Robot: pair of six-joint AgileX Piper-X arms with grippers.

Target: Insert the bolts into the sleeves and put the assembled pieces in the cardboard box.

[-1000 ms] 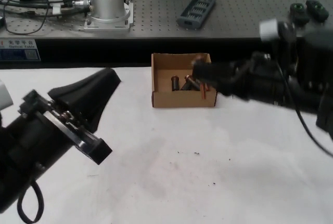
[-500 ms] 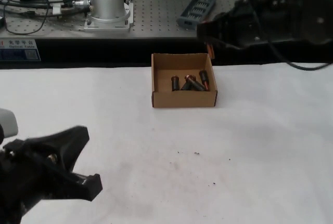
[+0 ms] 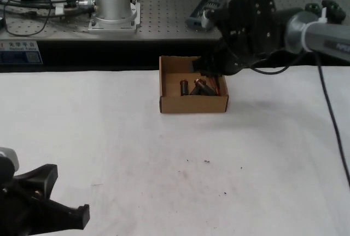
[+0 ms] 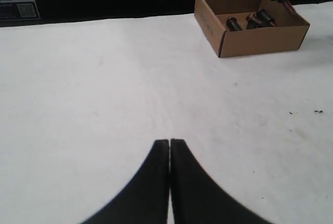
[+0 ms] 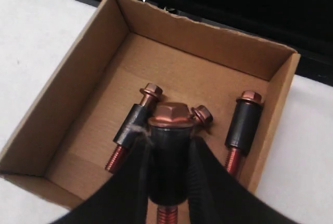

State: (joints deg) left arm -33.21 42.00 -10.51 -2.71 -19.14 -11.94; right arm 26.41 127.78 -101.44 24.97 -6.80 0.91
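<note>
The left gripper (image 4: 169,144) and right gripper (image 5: 169,142) have smooth matte black fingers, curved, tapering to narrow tips. The right arm (image 3: 249,25) has a black wrist housing, a silver-grey tube (image 3: 314,34) with a white clip (image 3: 326,12), and a thin black cable (image 3: 326,102).

One cardboard box (image 5: 78,73); five copper bolts (image 5: 151,90), four lying in it and one held bolt (image 5: 171,114) above; five black sleeves (image 5: 244,122) in sight; two grippers, left gripper (image 4: 169,143) and right gripper (image 5: 169,143); one slotted rack (image 3: 206,9) far off.
</note>
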